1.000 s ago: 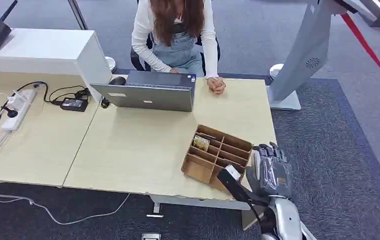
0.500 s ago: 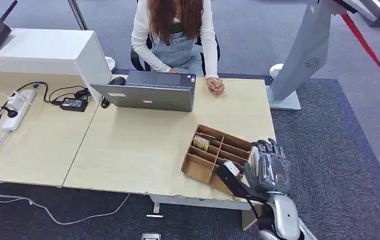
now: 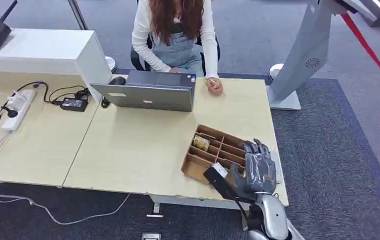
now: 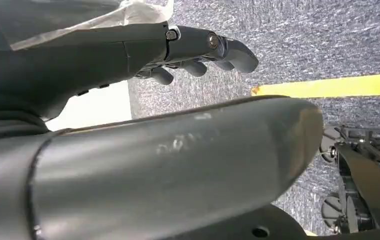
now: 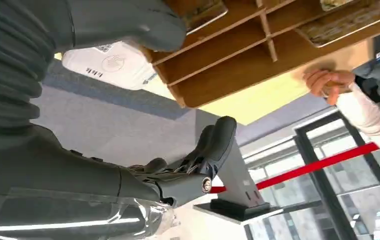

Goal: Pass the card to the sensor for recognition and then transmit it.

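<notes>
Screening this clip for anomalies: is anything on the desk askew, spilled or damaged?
Nothing looks spilled or damaged. The brown wooden divided card box sits skewed to the pale wooden desk's edges, near the front right corner, under the robot's open right hand. Cables trail loosely by the white power strip.

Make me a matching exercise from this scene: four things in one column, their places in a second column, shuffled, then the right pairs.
Things:
1. laptop
2. wooden divider tray
3. power strip
4. right hand

Places:
A. far left of the desk, cables plugged in
B. at the tray's right end, just inside the desk's right edge
C. in front of the seated person
D. near the desk's right front corner

Pairs: 1-C, 2-D, 3-A, 4-B
</notes>
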You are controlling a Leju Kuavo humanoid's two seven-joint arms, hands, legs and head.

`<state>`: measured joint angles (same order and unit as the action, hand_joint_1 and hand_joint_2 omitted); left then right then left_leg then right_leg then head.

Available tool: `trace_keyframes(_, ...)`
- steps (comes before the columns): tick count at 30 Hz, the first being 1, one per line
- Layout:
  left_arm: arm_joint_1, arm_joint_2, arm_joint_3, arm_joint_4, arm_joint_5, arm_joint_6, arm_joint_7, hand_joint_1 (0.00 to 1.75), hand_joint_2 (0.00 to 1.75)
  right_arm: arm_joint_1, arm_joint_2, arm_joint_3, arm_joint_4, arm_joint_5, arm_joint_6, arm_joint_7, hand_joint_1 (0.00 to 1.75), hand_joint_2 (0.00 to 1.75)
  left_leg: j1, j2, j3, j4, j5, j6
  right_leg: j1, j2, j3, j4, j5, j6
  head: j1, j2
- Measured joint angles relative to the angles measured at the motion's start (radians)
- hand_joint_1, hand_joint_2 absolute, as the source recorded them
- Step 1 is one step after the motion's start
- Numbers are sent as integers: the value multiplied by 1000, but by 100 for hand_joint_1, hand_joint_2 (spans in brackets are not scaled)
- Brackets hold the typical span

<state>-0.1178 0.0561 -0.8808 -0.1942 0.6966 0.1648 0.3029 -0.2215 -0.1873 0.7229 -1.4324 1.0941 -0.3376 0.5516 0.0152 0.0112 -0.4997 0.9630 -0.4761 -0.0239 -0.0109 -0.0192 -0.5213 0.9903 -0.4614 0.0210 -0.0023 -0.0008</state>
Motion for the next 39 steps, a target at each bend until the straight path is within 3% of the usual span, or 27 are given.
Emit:
trace_keyframes(22,0,0,0,0,5,6,-5,0,0,-7,25,30,10,-12,13,-20,59,175,0,0,0,0,0,0,0,0,0,0,0,0,0,0)
trace_keyframes(39,-1,0,-1,0,2,-3,-8,0,0,-34,46,43,91,-39,2,-16,61,175,0,0,0,0,0,0,0,0,0,0,0,0,0,0)
